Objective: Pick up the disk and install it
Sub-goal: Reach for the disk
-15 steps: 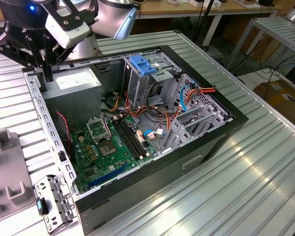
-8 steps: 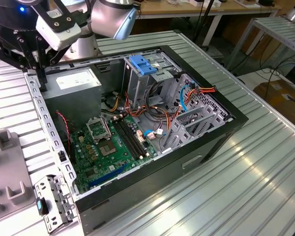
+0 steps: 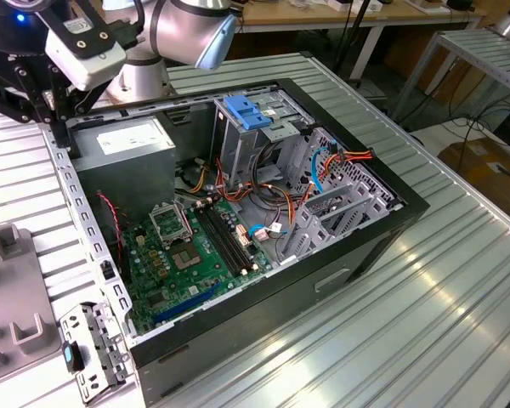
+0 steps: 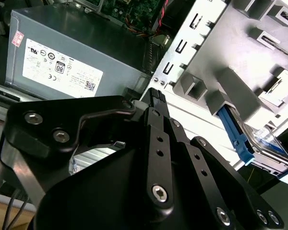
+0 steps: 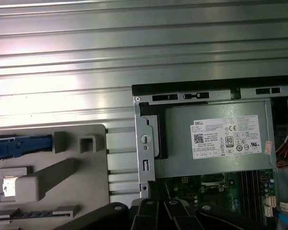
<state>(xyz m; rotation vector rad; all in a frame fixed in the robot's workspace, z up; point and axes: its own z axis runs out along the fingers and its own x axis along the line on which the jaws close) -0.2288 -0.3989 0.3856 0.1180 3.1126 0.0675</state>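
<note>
exterior view's left: grey fixture tray (image 3: 4,280) on the table, loose metal bracket (image 3: 89,348) just beside it. the disk (image 4: 269,143) sits in that tray, with one blue rail (image 4: 234,132) facing out.

gripper (image 4: 156,96) hangs at the open pc case's (image 3: 263,319) edge wall, between the tray and the power supply (image 3: 127,144), apart from the disk. it's shut. the disk is not in it.

step in hand, my read: the reach for the pick, nothing lifted yet. to do it well:
- square up on the disk's long sides
- load both rails evenly
- pull straight out so nothing snags the tray's posts
- stay off the case flange

further right in the case: motherboard (image 3: 195,246), then the drive cage (image 3: 246,140) with its blue top, and loose cables around it.

surface: slatted aluminium table (image 3: 425,323), ribbed and shiny. probably slick, so a bad place to drop a drive.

room: benches (image 3: 323,13) behind with cables hanging, cardboard box (image 3: 484,161) on the floor at the exterior view's right.
</note>
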